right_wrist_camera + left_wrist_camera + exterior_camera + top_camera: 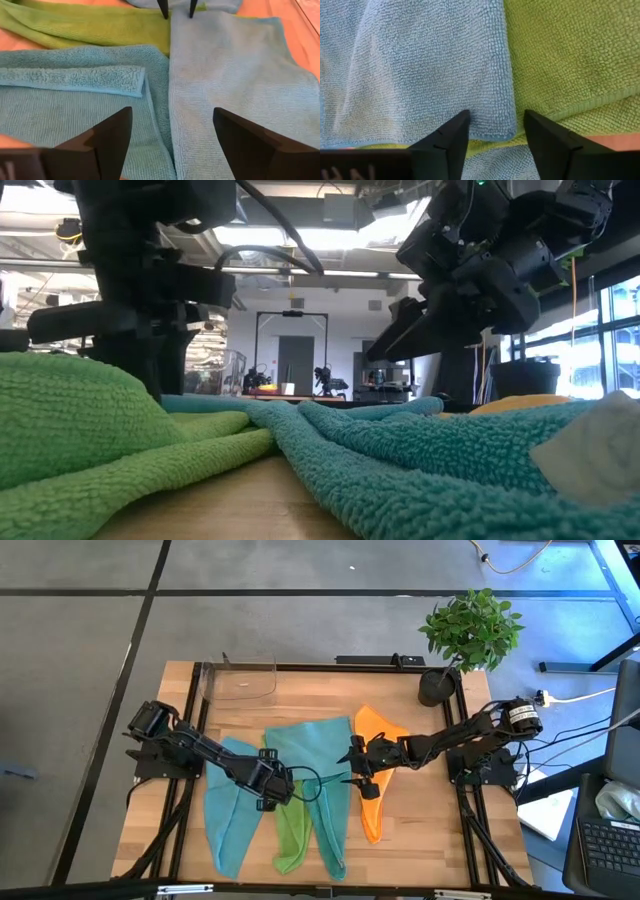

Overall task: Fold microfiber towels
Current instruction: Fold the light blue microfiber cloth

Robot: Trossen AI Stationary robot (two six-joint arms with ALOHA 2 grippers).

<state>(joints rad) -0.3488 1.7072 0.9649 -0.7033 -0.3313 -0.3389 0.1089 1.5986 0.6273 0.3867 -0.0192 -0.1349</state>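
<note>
Several microfiber towels lie spread side by side on the wooden table. From left to right they are a blue one (230, 810), a lime green one (293, 830), a light blue one (230, 65) beside a teal one (75, 100), and an orange one (372, 790). The corner (492, 127) of a light blue towel rests on the lime green towel (570, 55). My left gripper (496, 114) is open and points steeply down, with one finger on each side of that corner. My right gripper (172, 110) is open and hangs above the teal and light blue towels, holding nothing. My left gripper's open fingers (455, 135) stand on either side of the light blue towel's corner (492, 127), coming from above. I cannot tell whether their tips touch the cloth. The towel lies flat on the green one.
A clear plastic container (240, 680) stands at the far left of the table. A potted plant (465, 635) stands at the far right corner. A black frame (300, 667) runs around the table's edges. Bare wood shows along the far side and at the near right.
</note>
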